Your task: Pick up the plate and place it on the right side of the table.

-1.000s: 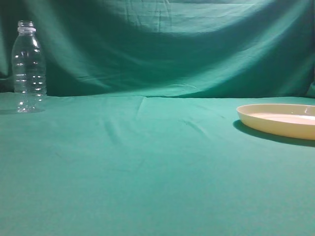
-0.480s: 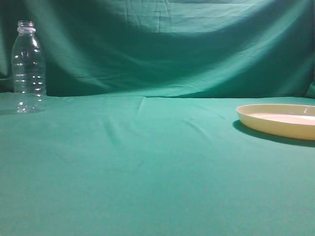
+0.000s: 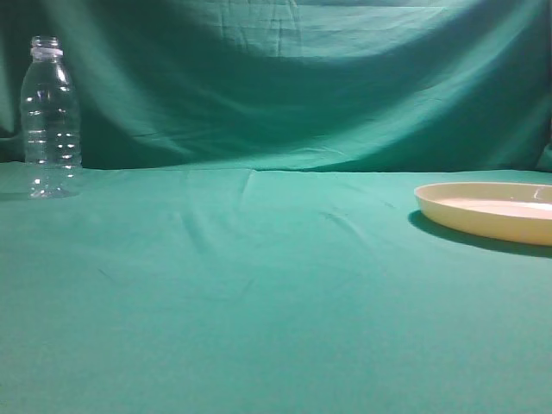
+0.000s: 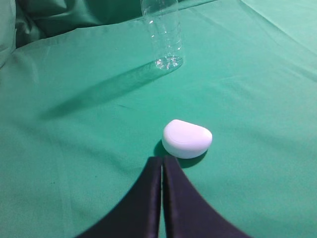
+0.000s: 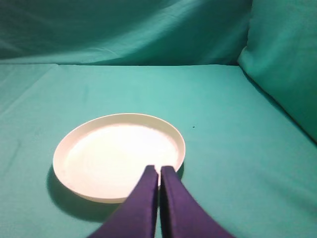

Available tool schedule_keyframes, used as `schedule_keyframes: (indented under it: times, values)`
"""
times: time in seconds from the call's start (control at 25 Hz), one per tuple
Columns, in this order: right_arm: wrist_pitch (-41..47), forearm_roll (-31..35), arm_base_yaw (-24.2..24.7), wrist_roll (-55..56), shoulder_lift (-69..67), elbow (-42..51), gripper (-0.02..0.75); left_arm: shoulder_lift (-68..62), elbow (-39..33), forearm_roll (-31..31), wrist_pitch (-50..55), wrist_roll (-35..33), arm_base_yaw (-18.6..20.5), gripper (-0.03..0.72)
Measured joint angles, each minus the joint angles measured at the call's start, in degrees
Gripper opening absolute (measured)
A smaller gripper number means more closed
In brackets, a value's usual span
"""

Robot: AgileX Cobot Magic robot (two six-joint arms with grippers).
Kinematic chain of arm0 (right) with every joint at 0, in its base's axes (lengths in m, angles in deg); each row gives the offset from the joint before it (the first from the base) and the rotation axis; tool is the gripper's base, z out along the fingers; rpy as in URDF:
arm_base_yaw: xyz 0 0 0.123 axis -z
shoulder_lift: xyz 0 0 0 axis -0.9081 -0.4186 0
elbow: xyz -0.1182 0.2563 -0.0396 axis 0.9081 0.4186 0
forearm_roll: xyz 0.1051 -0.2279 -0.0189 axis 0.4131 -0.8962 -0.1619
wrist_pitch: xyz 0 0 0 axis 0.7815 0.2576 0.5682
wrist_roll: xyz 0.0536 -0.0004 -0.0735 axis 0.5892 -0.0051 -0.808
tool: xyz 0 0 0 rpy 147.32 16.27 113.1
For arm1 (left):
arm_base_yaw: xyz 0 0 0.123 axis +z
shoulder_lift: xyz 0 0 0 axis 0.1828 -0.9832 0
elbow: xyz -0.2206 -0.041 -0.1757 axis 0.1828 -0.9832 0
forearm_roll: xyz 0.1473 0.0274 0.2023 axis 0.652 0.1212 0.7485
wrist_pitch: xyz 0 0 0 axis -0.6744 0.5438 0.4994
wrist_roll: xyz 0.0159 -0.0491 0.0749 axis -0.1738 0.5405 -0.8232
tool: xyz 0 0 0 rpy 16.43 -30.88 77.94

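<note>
Plate [image 3: 488, 211]: cream-yellow, round, low rim, paler inside; flat on the surface [image 3: 259, 293] at the far right edge of the exterior view, partly cut off.

Bottle [image 3: 50, 117]: clear plastic, upright, far left, well apart from the plate.

Small white rounded object [image 4: 186, 138]: lies just ahead of the left end effector [image 4: 162, 166], not touching.

Left end effector: fingers pressed together, holding nothing.

Right end effector [image 5: 159, 174]: fingers together, empty, tips over the plate's near rim; whether they touch it cannot be told.
</note>
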Motion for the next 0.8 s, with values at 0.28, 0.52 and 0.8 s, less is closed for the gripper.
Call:
schedule_keyframes:
  times: [0.28, 0.52, 0.8]
  values:
    - [5.49, -0.13, 0.00, -0.30, 0.00, 0.12, 0.000, 0.00, 0.00, 0.00, 0.00, 0.00, 0.00, 0.000]
    - [6.63, 0.58, 0.00, -0.30, 0.00, 0.12, 0.000, 0.00, 0.00, 0.00, 0.00, 0.00, 0.00, 0.000]
    - [6.63, 2.58, 0.00, -0.30, 0.00, 0.12, 0.000, 0.00, 0.00, 0.00, 0.00, 0.00, 0.00, 0.000]
